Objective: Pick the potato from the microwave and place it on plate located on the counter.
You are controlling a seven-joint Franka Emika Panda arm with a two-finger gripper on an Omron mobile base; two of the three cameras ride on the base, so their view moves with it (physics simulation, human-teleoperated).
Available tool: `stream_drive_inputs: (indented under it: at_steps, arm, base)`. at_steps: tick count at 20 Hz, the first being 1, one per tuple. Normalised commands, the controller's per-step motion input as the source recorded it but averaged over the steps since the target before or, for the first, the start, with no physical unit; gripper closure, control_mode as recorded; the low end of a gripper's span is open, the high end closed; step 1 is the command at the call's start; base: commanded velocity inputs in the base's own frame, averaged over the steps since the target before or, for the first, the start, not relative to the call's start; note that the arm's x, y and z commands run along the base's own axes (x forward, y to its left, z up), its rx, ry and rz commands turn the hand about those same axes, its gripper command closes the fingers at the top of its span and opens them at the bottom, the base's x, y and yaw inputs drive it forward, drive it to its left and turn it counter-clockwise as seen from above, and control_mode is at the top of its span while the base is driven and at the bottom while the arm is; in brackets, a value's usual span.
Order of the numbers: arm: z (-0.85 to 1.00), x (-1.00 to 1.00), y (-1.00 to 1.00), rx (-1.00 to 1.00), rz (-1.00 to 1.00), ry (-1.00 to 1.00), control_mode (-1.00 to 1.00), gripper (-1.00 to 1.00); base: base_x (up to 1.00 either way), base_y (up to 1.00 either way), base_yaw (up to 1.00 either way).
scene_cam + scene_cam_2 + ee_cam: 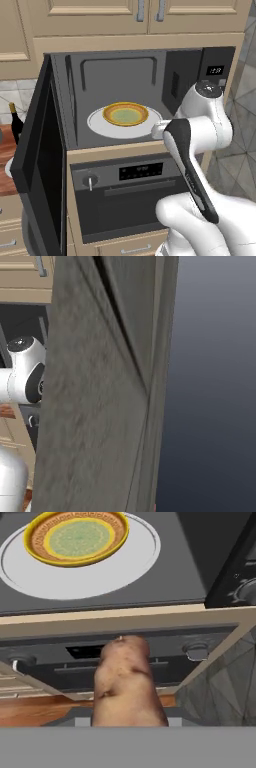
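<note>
The white arm [200, 135] bends at the elbow in front of the open microwave [150, 75], its forearm reaching toward the opening. The gripper [129, 724] is clamped on the potato [127, 684], held just outside the microwave, above the oven [125, 195]. A yellow-rimmed dish [125, 114] sits on the white turntable [100, 127] inside.
</note>
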Motion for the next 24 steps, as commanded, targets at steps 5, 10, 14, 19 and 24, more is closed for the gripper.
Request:
stream_drive_inputs:
  at_steps: [5, 10, 14, 19, 24]
  arm:
    - [0.01, -0.58, -0.26, 0.0, 0.08, 0.01, -1.0, 1.0]
    - [0.08, -0.12, -0.09, 0.0, 0.0, 0.03, -1.0, 1.0]
    - [0.14, 0.0, -0.04, 0.0, 0.0, 0.05, -1.0, 1.0]
    - [0.13, 0.0, -0.06, 0.0, 0.0, 0.05, -1.0, 1.0]
    - [0.03, 0.0, -0.03, 0.0, 0.0, 0.01, 1.0, 1.0]
  base:
    - [0.0, 0.0, 0.0]
    - [0.0, 0.0, 0.0]
    - [0.0, 0.0, 0.0]
    - [0.0, 0.0, 0.0]
    - [-0.35, -0.24, 0.0]
